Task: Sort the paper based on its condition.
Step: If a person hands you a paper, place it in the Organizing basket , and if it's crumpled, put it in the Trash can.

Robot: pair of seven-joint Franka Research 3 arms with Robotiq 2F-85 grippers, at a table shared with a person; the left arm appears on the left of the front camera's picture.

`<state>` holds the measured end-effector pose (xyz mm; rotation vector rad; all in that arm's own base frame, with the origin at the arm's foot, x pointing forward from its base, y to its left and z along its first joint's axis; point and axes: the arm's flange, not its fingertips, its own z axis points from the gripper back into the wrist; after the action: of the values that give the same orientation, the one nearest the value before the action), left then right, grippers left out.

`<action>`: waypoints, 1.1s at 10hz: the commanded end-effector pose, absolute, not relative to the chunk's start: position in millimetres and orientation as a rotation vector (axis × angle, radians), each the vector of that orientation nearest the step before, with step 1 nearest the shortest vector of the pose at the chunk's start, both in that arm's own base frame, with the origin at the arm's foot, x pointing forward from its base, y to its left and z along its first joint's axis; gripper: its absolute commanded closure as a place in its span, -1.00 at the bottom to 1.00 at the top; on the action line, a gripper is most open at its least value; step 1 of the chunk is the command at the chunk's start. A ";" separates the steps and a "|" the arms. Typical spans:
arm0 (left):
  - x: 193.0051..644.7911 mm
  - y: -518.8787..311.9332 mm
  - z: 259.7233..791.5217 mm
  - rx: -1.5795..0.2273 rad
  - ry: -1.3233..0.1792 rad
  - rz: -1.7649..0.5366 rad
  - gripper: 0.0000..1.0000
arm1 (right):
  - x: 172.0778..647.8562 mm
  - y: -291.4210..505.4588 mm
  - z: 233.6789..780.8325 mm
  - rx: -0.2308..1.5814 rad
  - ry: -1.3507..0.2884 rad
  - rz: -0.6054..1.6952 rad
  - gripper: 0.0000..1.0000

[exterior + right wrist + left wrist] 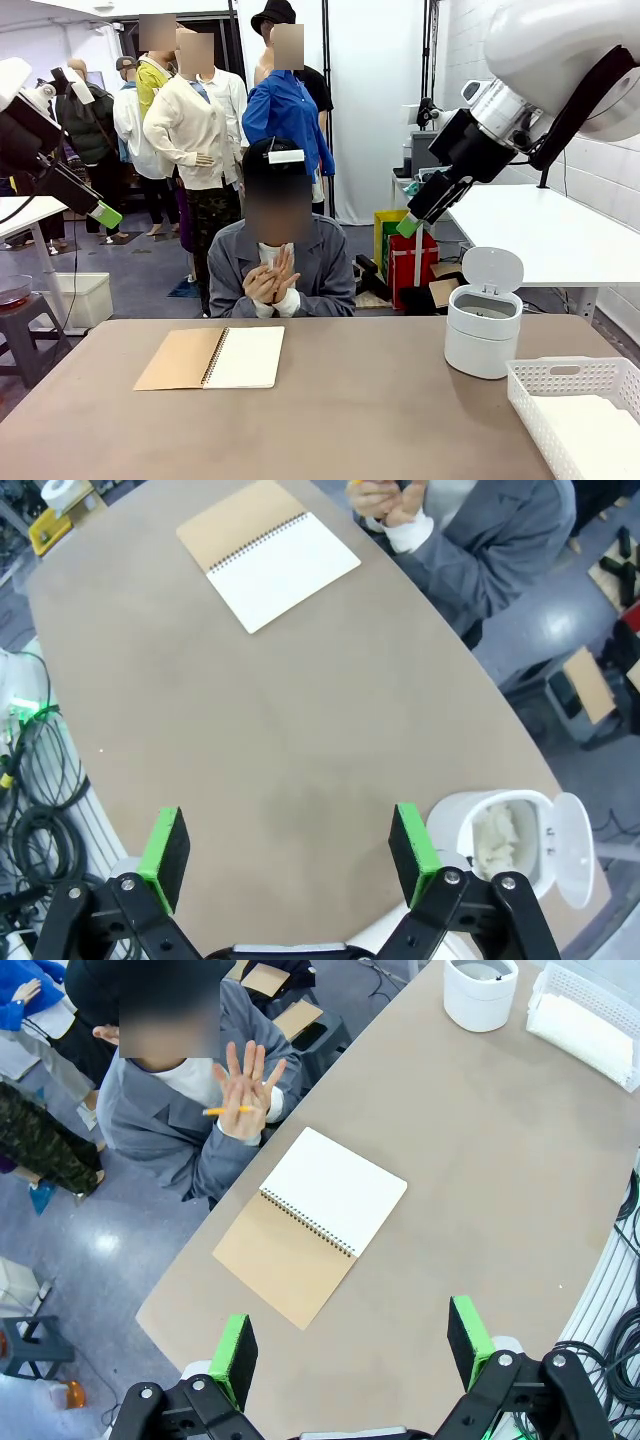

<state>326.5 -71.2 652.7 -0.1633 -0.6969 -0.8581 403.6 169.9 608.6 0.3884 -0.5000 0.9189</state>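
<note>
White smooth paper sheets (592, 436) lie in the white mesh basket (532, 384) at the table's near right, and they also show in the left wrist view (582, 1030). A crumpled white paper wad (494, 838) sits inside the round white bin (450, 820), whose lid is flipped open. My left gripper (352, 1345) hangs open high over the table's left side (103, 213), with nothing between its fingers. My right gripper (288, 845) is open too, raised above the table's right part near the bin (408, 224).
An open spiral notebook (212, 357) with a tan cover lies at the table's far left-middle. The person sits at the far edge, hands (272, 280) pressed together with a pencil (228, 1111) between them. The bin (483, 335) stands just left of the basket.
</note>
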 end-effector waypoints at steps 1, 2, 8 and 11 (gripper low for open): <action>326.3 -70.4 652.6 -0.167 -0.699 -0.856 -1.00 | 403.8 170.2 608.0 0.379 -0.494 0.917 -1.00; 326.3 -70.4 652.6 -0.167 -0.699 -0.856 -1.00 | 403.8 170.2 608.0 0.379 -0.494 0.917 -1.00; 326.3 -70.4 652.6 -0.167 -0.699 -0.856 -1.00 | 403.8 170.2 608.0 0.379 -0.494 0.917 -1.00; 326.3 -70.4 652.6 -0.167 -0.699 -0.856 -1.00 | 403.8 170.2 608.0 0.379 -0.494 0.917 -1.00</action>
<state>326.5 -71.2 652.7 -0.1633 -0.6969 -0.8581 403.6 169.9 608.6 0.3870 -0.4999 0.9185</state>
